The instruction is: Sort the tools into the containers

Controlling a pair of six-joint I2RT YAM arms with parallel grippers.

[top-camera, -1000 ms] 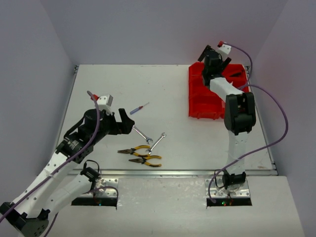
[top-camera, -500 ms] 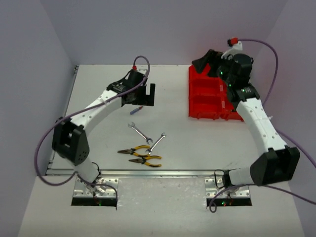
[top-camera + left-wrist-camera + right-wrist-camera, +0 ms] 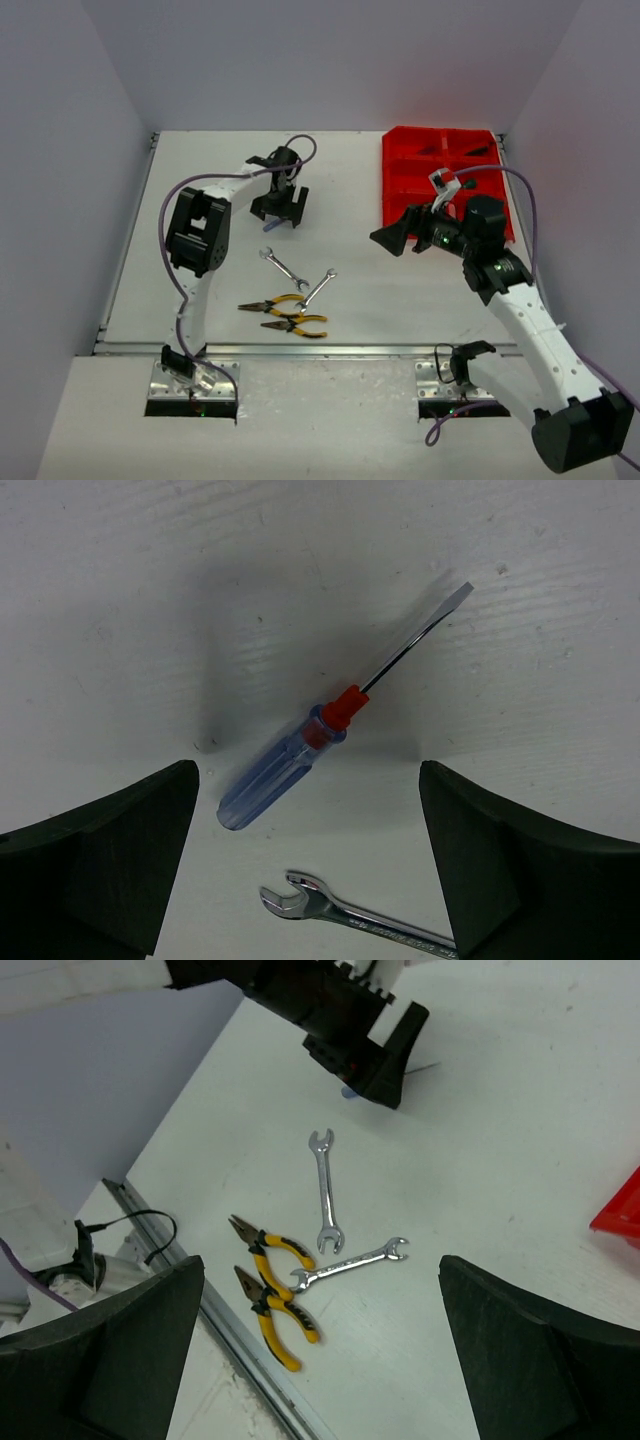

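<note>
A blue-handled screwdriver with a red collar lies flat on the white table, and my open, empty left gripper hangs just above it, one finger on each side. In the top view the left gripper covers most of the screwdriver. Two silver wrenches and two yellow-handled pliers lie near the front. My right gripper is open and empty, in the air left of the red bin tray. The right wrist view shows the wrenches and pliers below it.
Small dark tools lie in the tray's far bins. One wrench head lies just near of the screwdriver. The table's front metal rail runs close to the pliers. The left arm arches over the table's left side.
The left arm swung from the near left to the far middle and came down over the screwdriver. The right arm left the tray and moved near and left over the table.
</note>
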